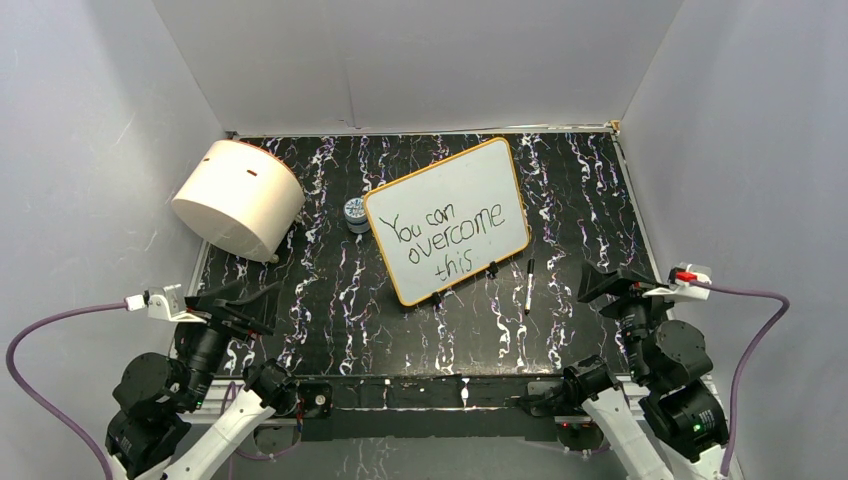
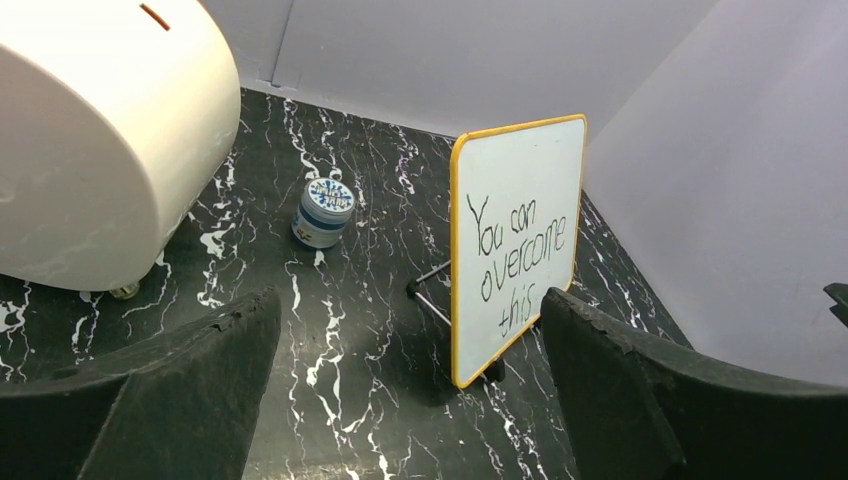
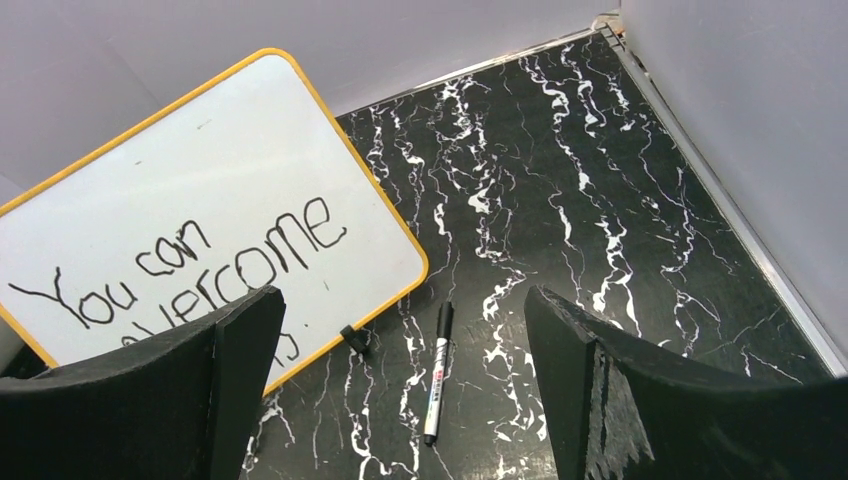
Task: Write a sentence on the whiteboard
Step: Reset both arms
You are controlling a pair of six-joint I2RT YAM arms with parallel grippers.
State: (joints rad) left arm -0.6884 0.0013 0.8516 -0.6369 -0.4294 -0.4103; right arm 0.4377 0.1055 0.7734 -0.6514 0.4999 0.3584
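Writing looks done: the sentence (image 1: 445, 235) is on the whiteboard (image 1: 480, 175), propped up on the desk (image 1: 330, 320), pen (image 3: 437, 372) beside it. The left tool (image 2: 410, 300) and right tool (image 3: 403, 300) gape empty. Keep them back, no smears.

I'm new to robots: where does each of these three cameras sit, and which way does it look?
Top: above and behind the robot, looking down on the table; left arm, right arm, left pincer and right pincer show.
Left wrist: on the left arm, looking ahead and right at the whiteboard, jar and cylinder; its two fingers show.
Right wrist: on the right arm, looking ahead and left at the whiteboard and marker; its two fingers show.
Shared: both wrist views show the whiteboard's sentence.
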